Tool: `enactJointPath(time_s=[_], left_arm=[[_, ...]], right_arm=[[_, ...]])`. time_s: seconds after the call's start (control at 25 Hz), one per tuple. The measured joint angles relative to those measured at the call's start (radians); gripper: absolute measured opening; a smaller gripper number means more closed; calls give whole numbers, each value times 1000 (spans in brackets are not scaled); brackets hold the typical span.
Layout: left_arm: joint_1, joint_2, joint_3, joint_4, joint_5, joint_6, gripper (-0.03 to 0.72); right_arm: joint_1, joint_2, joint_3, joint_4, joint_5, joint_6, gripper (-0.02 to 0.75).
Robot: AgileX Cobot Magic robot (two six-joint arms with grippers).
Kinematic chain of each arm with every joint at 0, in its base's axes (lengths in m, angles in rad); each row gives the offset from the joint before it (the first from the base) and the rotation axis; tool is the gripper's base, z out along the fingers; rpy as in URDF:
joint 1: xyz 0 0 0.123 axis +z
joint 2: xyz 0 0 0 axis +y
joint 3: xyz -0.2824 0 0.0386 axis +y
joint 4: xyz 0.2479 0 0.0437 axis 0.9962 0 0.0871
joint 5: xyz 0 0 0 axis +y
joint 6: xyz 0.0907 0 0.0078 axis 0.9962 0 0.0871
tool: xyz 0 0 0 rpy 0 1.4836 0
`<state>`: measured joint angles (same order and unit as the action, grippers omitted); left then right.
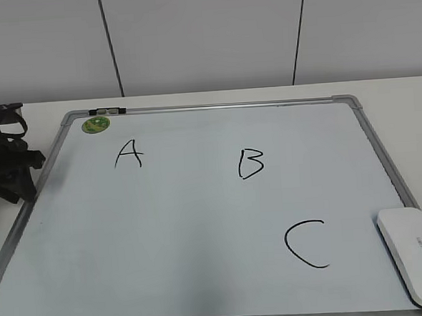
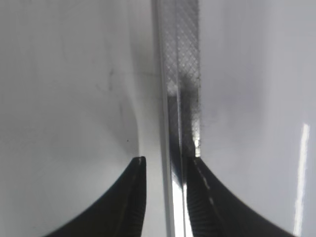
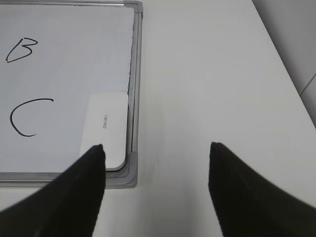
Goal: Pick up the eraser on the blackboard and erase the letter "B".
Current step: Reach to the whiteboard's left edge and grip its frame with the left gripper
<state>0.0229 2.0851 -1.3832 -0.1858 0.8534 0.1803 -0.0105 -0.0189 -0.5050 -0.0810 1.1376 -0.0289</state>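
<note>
Starting at the left edge, the left gripper sits low on the blackboard's left frame rail; in the left wrist view its jaws straddle that rail, close on either side, but whether they actually press it I cannot tell. Just inside the top-left corner lies a round green magnet, and below it the letter "A". Wide bare board separates it from the letter "B" near the middle, which has open white surface all around. Lower and to the right sits the letter "C". The eraser lies flat in the bottom-right corner, its long side against the right frame rail. Over that corner hangs the right gripper, jaws wide apart and empty, above bare table just outside the frame.
</note>
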Motion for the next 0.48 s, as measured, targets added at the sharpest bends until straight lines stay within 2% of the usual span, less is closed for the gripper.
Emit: enactJointPath(time_s=[0.48], left_arm=[[0,17,-2,-17,2,0,206]], right_arm=[[0,0,0,0,0,0,510]])
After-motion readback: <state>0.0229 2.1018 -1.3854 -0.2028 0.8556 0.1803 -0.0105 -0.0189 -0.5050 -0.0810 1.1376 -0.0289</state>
